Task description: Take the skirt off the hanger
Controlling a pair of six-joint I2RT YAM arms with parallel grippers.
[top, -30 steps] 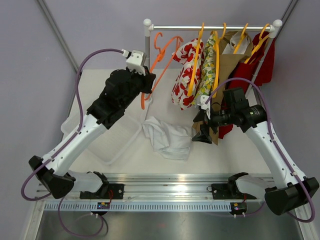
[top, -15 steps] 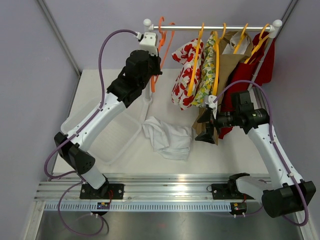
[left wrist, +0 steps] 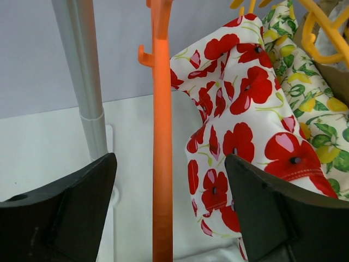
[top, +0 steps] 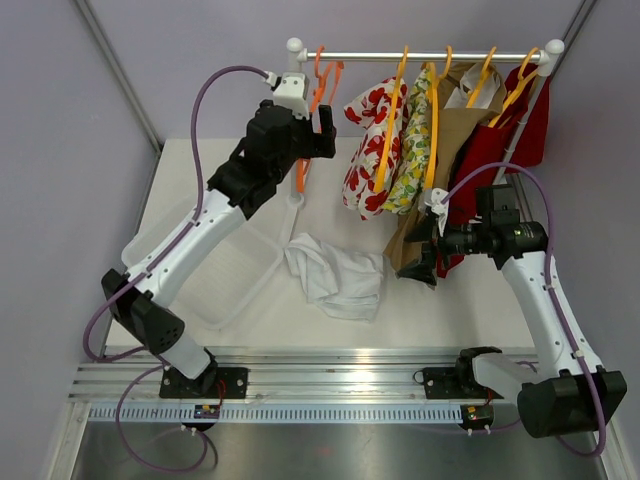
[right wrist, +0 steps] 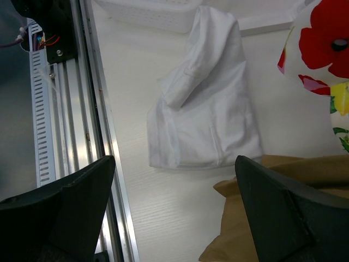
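Note:
The white skirt [top: 335, 272] lies crumpled on the table, off any hanger; the right wrist view shows it [right wrist: 204, 114] too. A bare orange hanger [top: 318, 85] hangs on the rack rail [top: 420, 56] at its left end. My left gripper [top: 312, 135] is open, its jaws wide on either side of the hanger's orange bar [left wrist: 162, 136] without touching it [left wrist: 169, 158]. Right of the skirt, my right gripper [top: 420, 262] is open and empty beside a hanging brown garment [top: 450, 130], pointing mostly level, to the left.
Yellow hangers on the rail carry a red-poppy garment [top: 368, 140], a lemon-print one [top: 412, 150], the brown one and a red one [top: 510, 130]. The rack's grey post [left wrist: 82, 71] stands left of the orange hanger. A white bin [top: 225, 275] sits at the left.
My left arm raised the orange hanger to the rail, hung it there and opened its jaws, letting it go. The right arm shifted slightly to the right.

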